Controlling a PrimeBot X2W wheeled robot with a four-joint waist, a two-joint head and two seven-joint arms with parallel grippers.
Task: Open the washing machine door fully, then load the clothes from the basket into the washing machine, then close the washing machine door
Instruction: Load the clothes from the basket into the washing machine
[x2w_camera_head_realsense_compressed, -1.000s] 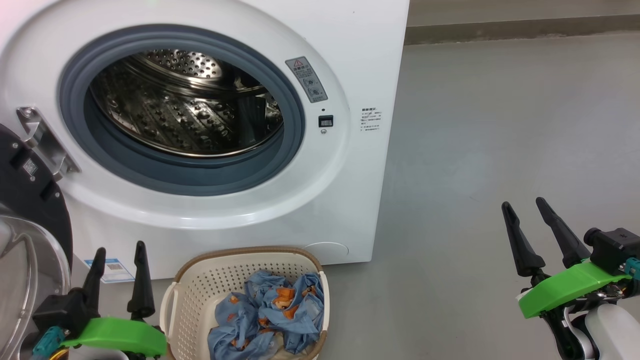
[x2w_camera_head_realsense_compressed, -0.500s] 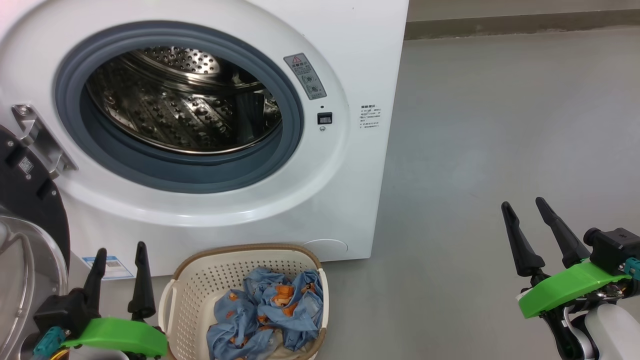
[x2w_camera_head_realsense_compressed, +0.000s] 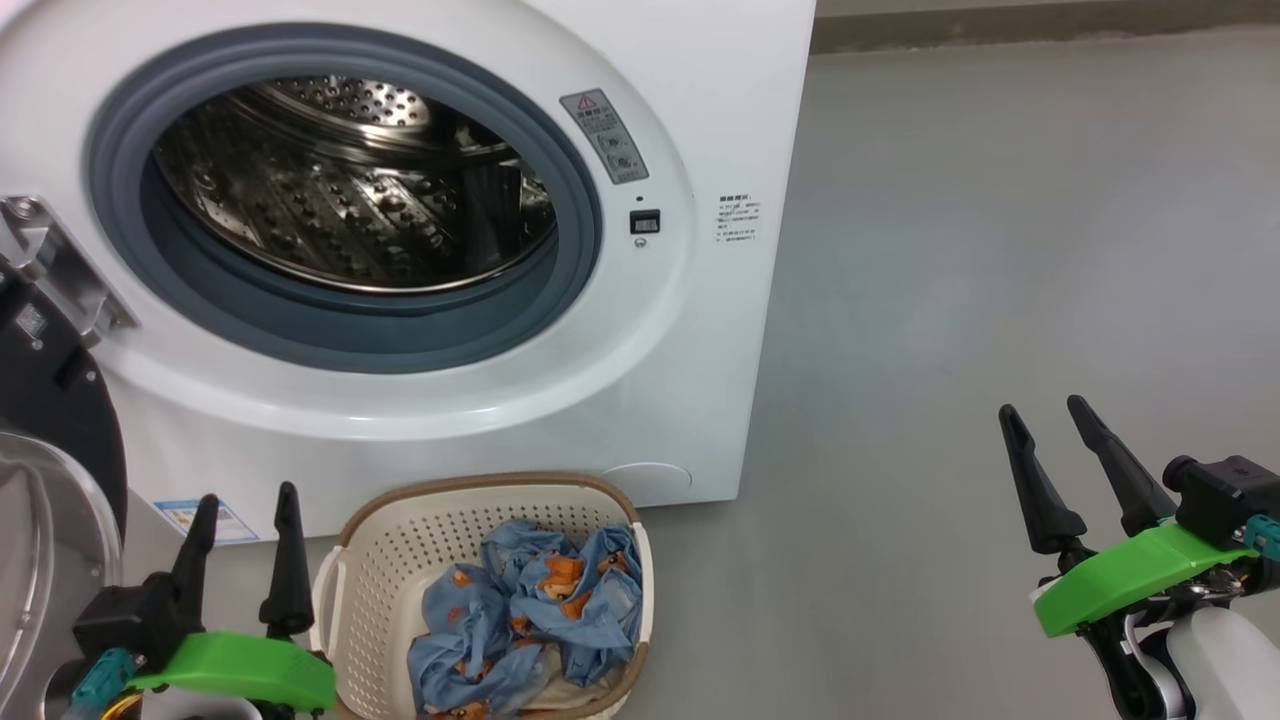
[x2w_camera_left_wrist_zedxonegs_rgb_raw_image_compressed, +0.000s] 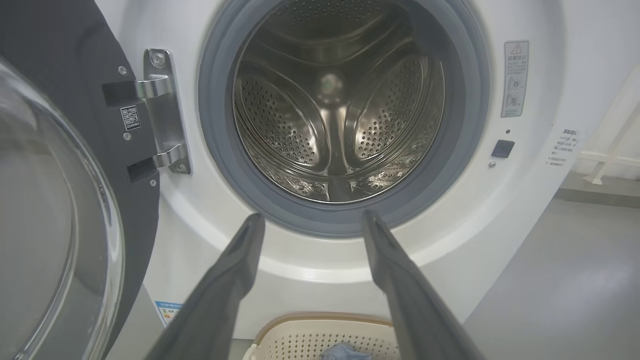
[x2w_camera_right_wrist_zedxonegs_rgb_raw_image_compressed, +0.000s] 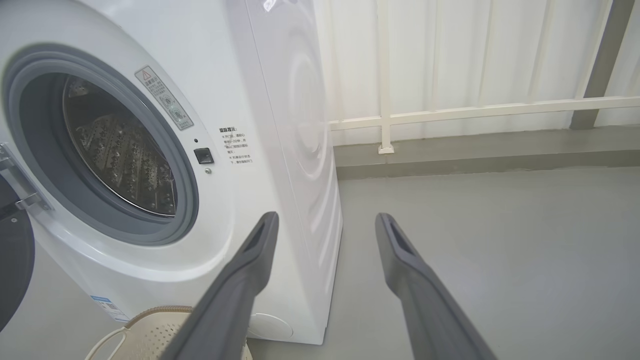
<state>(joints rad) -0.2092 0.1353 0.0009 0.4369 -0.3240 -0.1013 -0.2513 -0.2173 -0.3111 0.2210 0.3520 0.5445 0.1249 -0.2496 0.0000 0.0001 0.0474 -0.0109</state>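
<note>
The left tool (x2w_camera_head_realsense_compressed: 247, 497) hangs with its two dark fingers apart, gripping nothing, just left of the basket (x2w_camera_head_realsense_compressed: 400, 560). The right tool (x2w_camera_head_realsense_compressed: 1042, 407) is spread the same way, well off to the right over the grey floor (x2w_camera_head_realsense_compressed: 1000, 250). The basket sits on the floor at the foot of the washing machine (x2w_camera_head_realsense_compressed: 720, 80), with the clothes (x2w_camera_head_realsense_compressed: 530, 610) bundled inside it, blue with orange prints. The door (x2w_camera_head_realsense_compressed: 55, 400) stands swung open at the left on its metal hinge (x2w_camera_head_realsense_compressed: 60, 270), leaving the steel drum (x2w_camera_head_realsense_compressed: 350, 200) exposed.

Bare laundry area: washing machine (x2w_camera_head_realsense_compressed: 720, 80) on grey floor (x2w_camera_head_realsense_compressed: 1000, 250), white railing (x2w_camera_right_wrist_zedxonegs_rgb_raw_image_compressed: 475, 110) behind
</note>
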